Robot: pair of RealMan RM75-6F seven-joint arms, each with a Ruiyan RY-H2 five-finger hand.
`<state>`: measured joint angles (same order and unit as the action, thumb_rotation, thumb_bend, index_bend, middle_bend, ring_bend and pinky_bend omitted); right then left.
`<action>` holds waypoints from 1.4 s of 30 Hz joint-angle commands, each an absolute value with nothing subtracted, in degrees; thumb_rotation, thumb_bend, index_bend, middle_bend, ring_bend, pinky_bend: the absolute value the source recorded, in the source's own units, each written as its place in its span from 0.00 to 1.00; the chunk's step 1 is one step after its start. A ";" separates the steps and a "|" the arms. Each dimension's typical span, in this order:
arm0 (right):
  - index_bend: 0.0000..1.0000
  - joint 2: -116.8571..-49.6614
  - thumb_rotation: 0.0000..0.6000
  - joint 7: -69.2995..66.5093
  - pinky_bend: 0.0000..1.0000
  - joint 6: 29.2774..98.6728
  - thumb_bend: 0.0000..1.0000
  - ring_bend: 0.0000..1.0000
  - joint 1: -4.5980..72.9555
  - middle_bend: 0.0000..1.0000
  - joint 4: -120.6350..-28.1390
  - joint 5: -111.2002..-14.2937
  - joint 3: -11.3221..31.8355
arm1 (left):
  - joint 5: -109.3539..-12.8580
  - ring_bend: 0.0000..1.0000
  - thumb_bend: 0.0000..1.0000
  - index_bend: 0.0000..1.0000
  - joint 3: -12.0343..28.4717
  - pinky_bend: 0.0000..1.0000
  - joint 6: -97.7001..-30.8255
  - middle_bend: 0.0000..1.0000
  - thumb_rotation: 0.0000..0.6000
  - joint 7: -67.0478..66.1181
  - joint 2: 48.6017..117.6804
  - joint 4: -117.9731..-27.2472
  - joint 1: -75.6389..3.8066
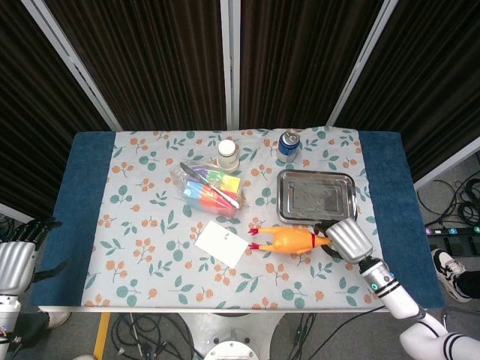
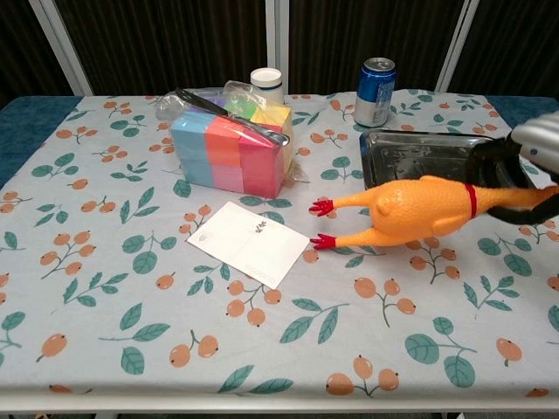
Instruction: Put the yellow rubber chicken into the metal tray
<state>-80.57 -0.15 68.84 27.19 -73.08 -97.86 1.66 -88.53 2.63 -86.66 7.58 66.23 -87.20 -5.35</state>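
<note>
The yellow rubber chicken [image 1: 289, 240] [image 2: 410, 209] hangs just above the cloth, red feet pointing left, body roughly level. My right hand [image 1: 341, 240] [image 2: 524, 166] grips it at the neck, by the red collar. The metal tray [image 1: 289, 206] [image 2: 419, 170] lies directly behind the chicken with nothing in it. My left hand [image 1: 16, 259] hangs off the table's front-left corner, fingers apart and holding nothing; the chest view does not show it.
A blue can [image 1: 289, 144] [image 2: 376, 91] stands behind the tray. A bag of coloured blocks [image 1: 210, 189] [image 2: 231, 148] and a white jar [image 1: 227, 152] [image 2: 266, 85] sit mid-table. A white card [image 1: 221, 244] [image 2: 249, 243] lies left of the chicken's feet.
</note>
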 commanded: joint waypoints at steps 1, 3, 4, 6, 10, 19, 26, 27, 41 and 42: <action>0.80 -74.63 1.00 1.64 0.91 71.74 0.46 0.65 30.45 0.68 -79.35 -102.43 3.13 | -91.49 0.21 0.04 0.30 4.74 0.26 -85.60 0.30 1.00 14.83 63.19 -90.09 -9.04; 0.81 -71.76 1.00 3.14 0.92 70.80 0.46 0.65 32.65 0.68 -82.68 -103.88 4.15 | -92.93 0.21 0.04 0.30 5.92 0.28 -84.67 0.30 1.00 20.28 61.90 -91.77 -11.41; 0.81 -70.68 1.00 3.90 0.92 70.19 0.46 0.65 33.67 0.68 -84.03 -104.29 4.75 | -93.31 0.21 0.04 0.30 6.36 0.29 -83.80 0.30 1.00 23.46 61.32 -92.50 -12.58; 0.81 -68.63 1.00 5.71 0.92 68.74 0.46 0.66 36.15 0.68 -86.86 -105.28 6.28 | -93.54 0.21 0.04 0.30 7.14 0.29 -80.93 0.30 1.00 31.63 59.82 -94.55 -15.37; 0.81 -65.70 1.00 7.95 0.92 65.17 0.46 0.66 41.05 0.68 -91.67 -106.34 9.20 | -94.37 0.21 0.04 0.28 7.93 0.29 -73.12 0.29 1.00 47.33 57.05 -97.26 -21.81; 0.84 -62.93 1.00 12.79 0.92 55.37 0.46 0.66 51.18 0.70 -96.18 -106.38 14.06 | -100.78 0.21 0.04 0.24 4.96 0.29 -58.41 0.24 1.00 79.80 54.44 -96.59 -35.77; 0.84 -64.63 1.00 16.15 0.92 51.26 0.46 0.66 56.34 0.70 -96.49 -105.59 15.73 | -103.97 0.21 0.04 0.23 1.26 0.29 -52.35 0.24 1.00 86.75 54.57 -96.92 -42.51; 0.84 -65.11 1.00 16.63 0.92 50.76 0.46 0.66 57.10 0.70 -96.33 -105.35 15.97 | -104.12 0.21 0.04 0.23 0.72 0.29 -51.48 0.24 1.00 87.42 54.62 -97.30 -43.48; 0.85 -69.25 1.00 21.44 0.92 47.04 0.46 0.66 62.76 0.70 -94.89 -99.96 17.92 | -97.60 0.21 0.04 0.22 -1.85 0.29 -43.61 0.24 1.00 86.31 54.40 -100.76 -49.76; 0.85 -69.41 1.00 21.68 0.92 47.07 0.46 0.66 62.98 0.70 -94.91 -99.74 17.87 | -95.93 0.21 0.04 0.21 -1.62 0.29 -42.47 0.24 1.00 85.94 54.50 -100.97 -50.14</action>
<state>-69.29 21.54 47.08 62.87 -94.91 -99.88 17.88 -98.57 -1.81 -44.59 86.73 54.38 -100.29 -49.15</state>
